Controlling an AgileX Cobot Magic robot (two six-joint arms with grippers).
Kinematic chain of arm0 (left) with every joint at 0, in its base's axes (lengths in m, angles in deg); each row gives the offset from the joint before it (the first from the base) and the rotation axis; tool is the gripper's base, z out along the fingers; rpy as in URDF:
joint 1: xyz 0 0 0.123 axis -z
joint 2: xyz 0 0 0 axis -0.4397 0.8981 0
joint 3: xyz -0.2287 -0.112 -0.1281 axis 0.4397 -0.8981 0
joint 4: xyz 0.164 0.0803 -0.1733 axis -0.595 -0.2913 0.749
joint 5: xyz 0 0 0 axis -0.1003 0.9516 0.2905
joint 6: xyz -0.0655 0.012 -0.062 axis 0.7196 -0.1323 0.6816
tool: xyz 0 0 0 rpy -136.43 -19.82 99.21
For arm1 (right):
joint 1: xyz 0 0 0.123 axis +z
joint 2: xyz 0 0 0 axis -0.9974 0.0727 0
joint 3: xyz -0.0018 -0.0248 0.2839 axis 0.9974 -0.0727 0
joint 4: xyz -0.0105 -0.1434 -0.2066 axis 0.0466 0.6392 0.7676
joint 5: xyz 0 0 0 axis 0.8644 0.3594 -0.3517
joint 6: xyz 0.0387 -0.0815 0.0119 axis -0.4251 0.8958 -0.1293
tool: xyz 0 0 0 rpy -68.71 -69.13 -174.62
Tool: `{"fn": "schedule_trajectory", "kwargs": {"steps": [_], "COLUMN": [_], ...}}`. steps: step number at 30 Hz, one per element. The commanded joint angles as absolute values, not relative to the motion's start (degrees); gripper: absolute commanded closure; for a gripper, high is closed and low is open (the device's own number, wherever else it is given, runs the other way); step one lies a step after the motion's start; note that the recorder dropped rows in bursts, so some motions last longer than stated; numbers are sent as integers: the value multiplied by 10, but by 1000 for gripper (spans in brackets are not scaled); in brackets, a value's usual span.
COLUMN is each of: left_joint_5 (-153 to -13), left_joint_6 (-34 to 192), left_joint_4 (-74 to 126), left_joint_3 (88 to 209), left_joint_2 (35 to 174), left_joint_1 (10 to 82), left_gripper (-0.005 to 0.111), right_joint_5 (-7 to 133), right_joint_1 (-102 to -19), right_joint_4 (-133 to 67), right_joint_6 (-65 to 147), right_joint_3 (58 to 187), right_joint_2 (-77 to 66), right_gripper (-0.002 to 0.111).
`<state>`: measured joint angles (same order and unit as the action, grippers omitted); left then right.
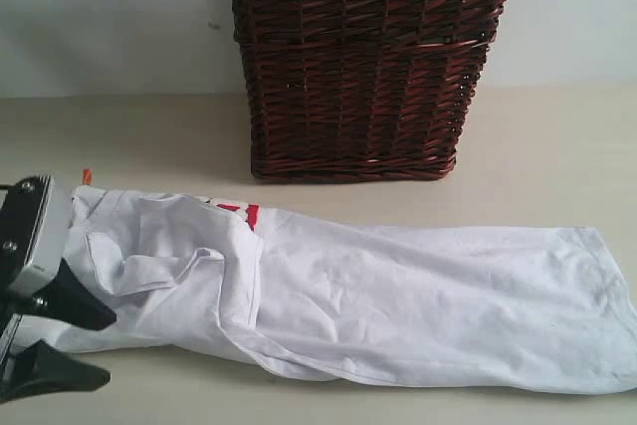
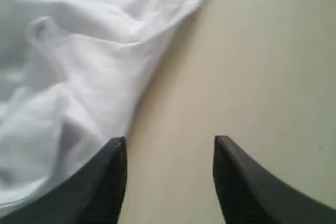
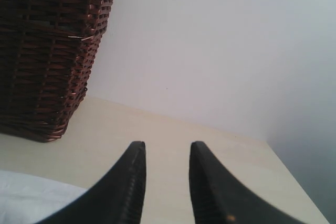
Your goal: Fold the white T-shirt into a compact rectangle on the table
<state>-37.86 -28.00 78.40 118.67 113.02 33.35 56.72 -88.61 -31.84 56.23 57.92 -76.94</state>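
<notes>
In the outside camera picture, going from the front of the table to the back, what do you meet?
Bare table → white T-shirt → brown wicker basket → wall.

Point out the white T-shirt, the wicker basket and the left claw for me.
white T-shirt [image 1: 398, 296], exterior view, middle of the cloth.
wicker basket [image 1: 363, 67], exterior view, front wall.
left claw [image 2: 169, 139], left wrist view, midway between fingertips.

The cream table [image 1: 537, 146] carries two things. A white T-shirt [image 1: 398, 296] lies stretched along its near side as a long, rumpled band, a bit of red print showing. A dark brown wicker basket [image 1: 358, 77] stands just behind it, not touching.
</notes>
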Motion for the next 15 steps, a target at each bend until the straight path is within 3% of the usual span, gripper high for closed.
{"fn": "schedule_trajectory", "kwargs": {"steps": [1, 12, 15], "left_joint_5": [-386, -473, -525], "left_joint_6": [-326, -344, -344], "left_joint_4": [796, 820, 843], "left_joint_3": [1180, 1181, 1189], "left_joint_2": [1145, 1227, 1237], "left_joint_1": [329, 337, 341], "left_gripper": [57, 57, 65], "right_joint_5": [571, 571, 571], "right_joint_1": [-888, -888, -888], "right_joint_4": [-320, -320, -320], "right_joint_6": [561, 561, 561], "right_joint_3": [576, 576, 576], "right_joint_2": [-772, -772, -772], "right_gripper": [79, 79, 79]}}
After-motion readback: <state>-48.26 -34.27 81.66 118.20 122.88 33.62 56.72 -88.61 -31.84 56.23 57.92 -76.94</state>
